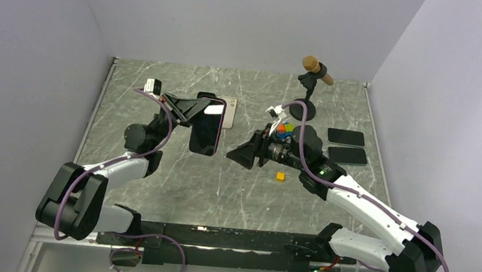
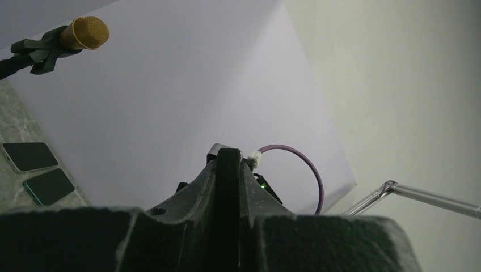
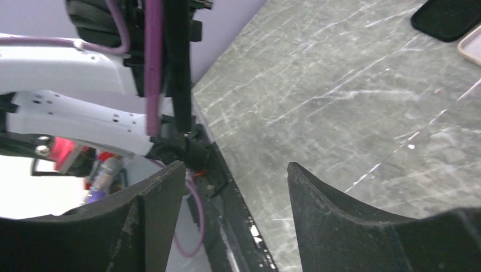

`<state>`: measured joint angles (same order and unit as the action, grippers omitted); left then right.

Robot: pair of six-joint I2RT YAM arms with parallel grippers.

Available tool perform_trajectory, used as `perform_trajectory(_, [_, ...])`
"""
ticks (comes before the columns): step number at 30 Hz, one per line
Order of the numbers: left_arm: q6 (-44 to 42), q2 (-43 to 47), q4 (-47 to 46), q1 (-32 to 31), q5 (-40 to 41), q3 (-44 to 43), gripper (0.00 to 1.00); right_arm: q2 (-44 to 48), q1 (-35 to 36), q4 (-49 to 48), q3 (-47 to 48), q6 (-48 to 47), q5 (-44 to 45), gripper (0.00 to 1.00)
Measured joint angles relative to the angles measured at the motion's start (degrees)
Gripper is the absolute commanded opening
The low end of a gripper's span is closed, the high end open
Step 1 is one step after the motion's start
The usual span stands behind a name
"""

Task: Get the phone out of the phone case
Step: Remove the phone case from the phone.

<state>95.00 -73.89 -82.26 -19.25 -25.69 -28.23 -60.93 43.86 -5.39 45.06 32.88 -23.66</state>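
My left gripper (image 1: 202, 107) is shut on the top of a dark phone (image 1: 205, 132) with a dark reddish rim that looks like its case. It holds the phone upright above the table. In the left wrist view the phone (image 2: 228, 204) is edge-on between the closed fingers of the left gripper (image 2: 229, 165). My right gripper (image 1: 240, 154) is open and empty, just right of the phone's lower end and apart from it. The right wrist view shows its fingers (image 3: 161, 198) wide apart around the gripper's middle (image 3: 235, 184).
A pale pink flat case or phone (image 1: 229, 112) lies on the table behind the held phone. Two black phones (image 1: 346, 137) (image 1: 348, 154) lie at the right. A microphone on a stand (image 1: 316, 68), a colourful cube (image 1: 283, 130) and a small orange block (image 1: 280, 176) stand near the right arm.
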Motion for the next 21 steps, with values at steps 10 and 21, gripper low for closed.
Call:
perform_trajectory(10, [2.3, -2.8, -1.1, 0.6, -0.4, 1.7, 0.0, -2.5, -1.3, -17.2, -1.8, 18.5, -11.0, 0.41])
perform_trajectory(21, [1.5, -3.0, -1.1, 0.6, -0.8, 1.9, 0.0, -11.9, -1.3, -26.9, -1.8, 26.3, -15.9, 0.4])
